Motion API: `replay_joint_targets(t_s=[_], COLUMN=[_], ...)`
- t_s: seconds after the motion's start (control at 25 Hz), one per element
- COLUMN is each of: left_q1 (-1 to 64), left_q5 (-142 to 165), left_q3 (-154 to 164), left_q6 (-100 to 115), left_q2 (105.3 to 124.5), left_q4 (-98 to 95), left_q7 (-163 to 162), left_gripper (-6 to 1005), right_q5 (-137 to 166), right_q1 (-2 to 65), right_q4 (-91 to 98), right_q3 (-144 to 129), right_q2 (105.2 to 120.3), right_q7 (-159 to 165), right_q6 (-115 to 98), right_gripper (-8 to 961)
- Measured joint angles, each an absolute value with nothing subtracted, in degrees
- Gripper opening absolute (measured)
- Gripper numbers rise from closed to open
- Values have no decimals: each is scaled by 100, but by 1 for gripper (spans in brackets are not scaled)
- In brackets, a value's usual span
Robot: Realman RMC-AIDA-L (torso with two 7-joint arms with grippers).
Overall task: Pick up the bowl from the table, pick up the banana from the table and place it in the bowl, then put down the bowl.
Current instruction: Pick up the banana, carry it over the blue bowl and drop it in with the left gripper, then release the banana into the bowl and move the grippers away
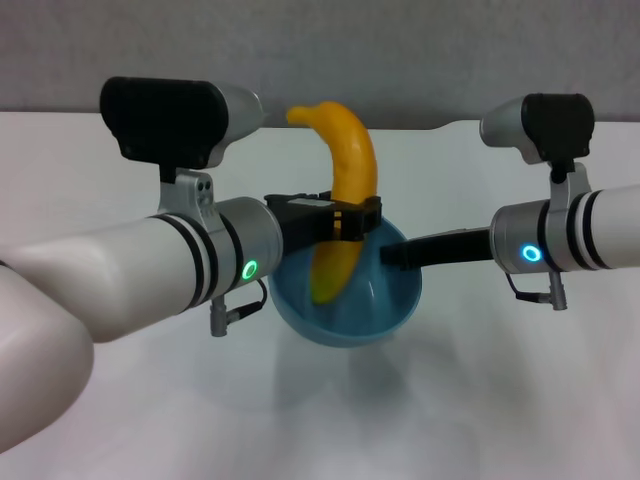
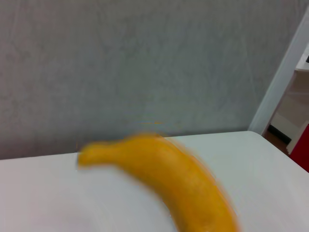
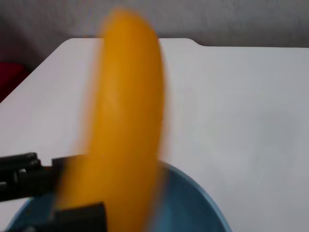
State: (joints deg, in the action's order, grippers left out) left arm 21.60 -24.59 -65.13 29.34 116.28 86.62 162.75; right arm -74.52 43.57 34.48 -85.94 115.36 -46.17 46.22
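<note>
My left gripper [image 1: 350, 221] is opening on the yellow-orange banana [image 1: 347, 165] around its middle, with the banana nearly upright. The banana's lower end hangs inside the light-blue bowl [image 1: 350, 315]. My right gripper [image 1: 392, 254] grips the bowl's rim from the right and holds it above the white table [image 1: 520, 400], with a shadow under it. The left wrist view shows the banana [image 2: 169, 179] blurred. The right wrist view shows the banana [image 3: 123, 121] over the bowl [image 3: 193, 208], with the left gripper's black fingers [image 3: 29, 174] on it.
A grey wall [image 1: 400, 50] stands behind the table's far edge, which has a notch [image 3: 198, 42]. A white door frame [image 2: 280, 82] and a red object [image 2: 301, 152] show past the table's end in the left wrist view.
</note>
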Motion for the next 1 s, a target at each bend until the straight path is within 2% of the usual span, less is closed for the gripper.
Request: replay_joint_targets(t_s=[0.44, 0.52, 1.0], left_q1=[2308, 2308, 1970], left_q5=[-2444, -2444, -2238], left_q3=[-6420, -6444, -6963], left_q6=[2937, 2910, 2829], left_q2=[11615, 11611, 11580], left_q4=[8463, 8508, 8754], left_q7=[16277, 16277, 16278], left_gripper=[676, 876, 903], right_q5=[-7438, -7433, -7241], right_q1=[4315, 4260, 4194], right_q4=[3432, 3406, 3291], right_q3=[-8567, -8566, -8579], right_q2=[11521, 11521, 11514], right_q7=[-4608, -4608, -4578], right_q6=[4622, 4624, 4678], right_gripper=[35, 35, 35])
